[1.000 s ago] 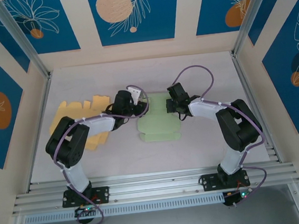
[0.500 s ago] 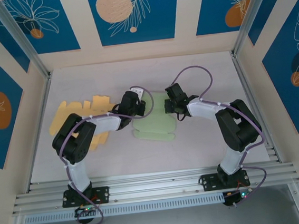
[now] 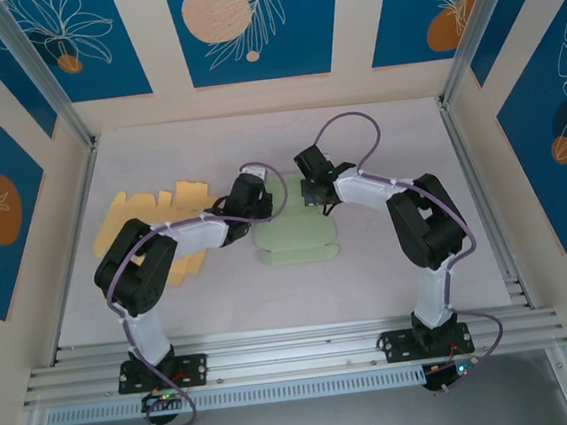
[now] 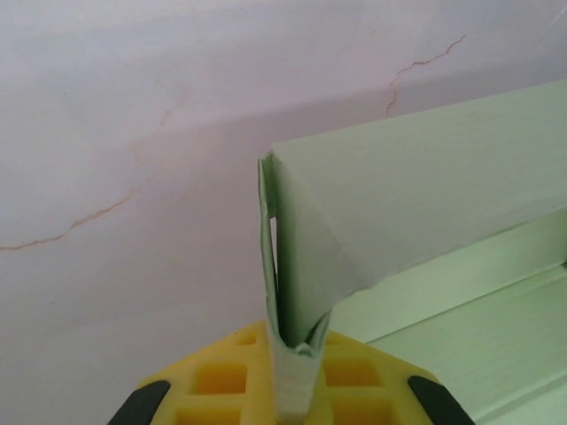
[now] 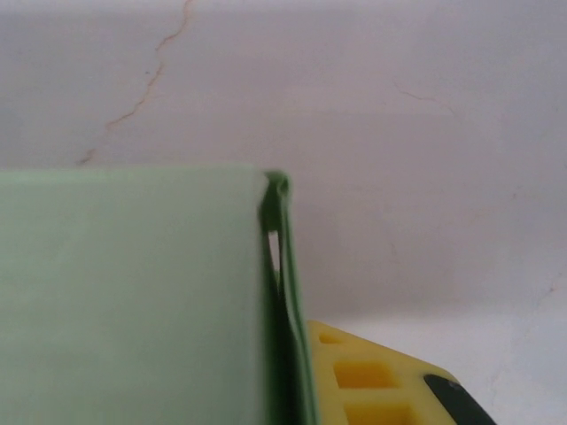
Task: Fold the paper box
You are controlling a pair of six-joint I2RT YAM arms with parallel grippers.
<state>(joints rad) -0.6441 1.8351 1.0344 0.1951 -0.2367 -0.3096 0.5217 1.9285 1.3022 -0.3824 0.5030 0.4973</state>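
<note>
Top view: green paper box (image 3: 298,236) lies flattened mid-table (image 3: 377,143), both arms reaching in to its far edge. Left claw (image 3: 259,207) sits at the box's 10 o'clock corner, right claw (image 3: 314,193) at about 12 to 1 o'clock. Yellow sheets (image 3: 154,220) lie flat at 9 o'clock of the box, partly under the left arm.

Left wrist view adds the grip detail: left claw (image 4: 292,363) is clenched on a doubled green flap of the box (image 4: 399,195). The flap stands up between the yellow pads (image 4: 221,381), and the panel runs off toward 2 o'clock.

Right wrist view: a folded edge of the box (image 5: 133,292) rises at 12 o'clock just beside one yellow finger (image 5: 372,376). The sheet hides the other finger. Cannot tell whether the right claw is clamping the edge or merely resting against it.
</note>
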